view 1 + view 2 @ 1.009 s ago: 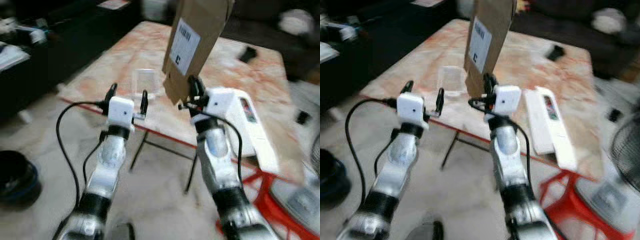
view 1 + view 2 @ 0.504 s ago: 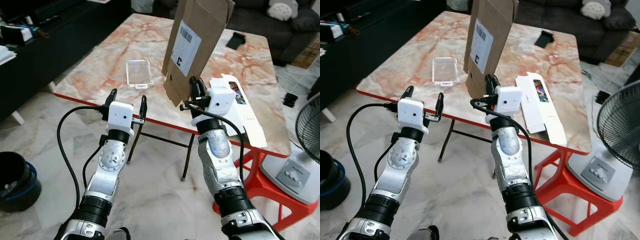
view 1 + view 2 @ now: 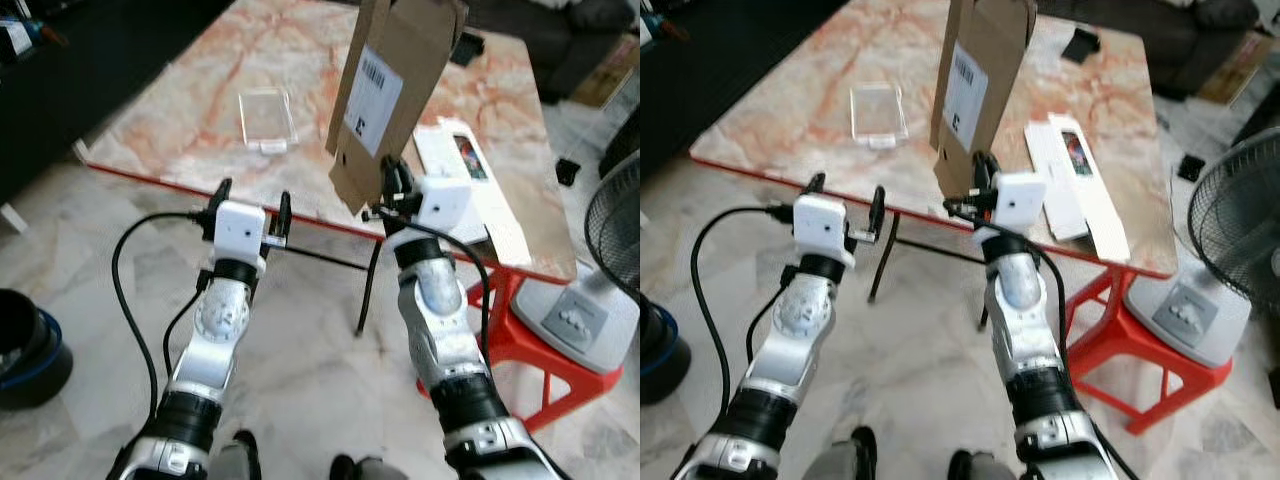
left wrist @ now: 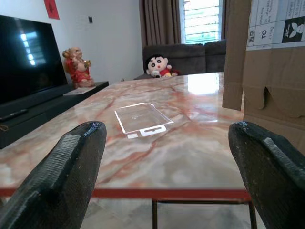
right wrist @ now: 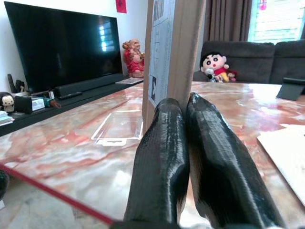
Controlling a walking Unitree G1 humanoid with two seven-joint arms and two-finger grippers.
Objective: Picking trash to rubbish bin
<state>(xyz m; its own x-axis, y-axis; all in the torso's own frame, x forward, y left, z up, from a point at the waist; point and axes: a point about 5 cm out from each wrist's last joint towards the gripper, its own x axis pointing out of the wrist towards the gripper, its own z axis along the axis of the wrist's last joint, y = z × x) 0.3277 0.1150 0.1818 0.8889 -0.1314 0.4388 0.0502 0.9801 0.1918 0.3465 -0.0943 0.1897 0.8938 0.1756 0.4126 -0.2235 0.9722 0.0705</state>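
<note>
Right tool [image 3: 392, 189] still pinches the flattened cardboard box [image 3: 392, 90]; table [image 3: 190, 110] looks farther off

Marble table [image 3: 200, 90] with red edge, standing on pale tiled floor [image 3: 80, 300]. Fan [image 3: 1240, 230] off the table's right end, over a red stool [image 3: 1130, 340]. Dark sofa [image 4: 190, 52] beyond, holding what looks like a doll [image 4: 159, 65]; TV [image 5: 62, 47] along the wall.

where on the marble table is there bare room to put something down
The marble table is bare along its left side, from the clear plastic tray out to the near red edge. The far middle, past the tray, is bare too. The right side is crowded: the white box lies there, and the right gripper holds the flattened cardboard box upright beside it.
</note>
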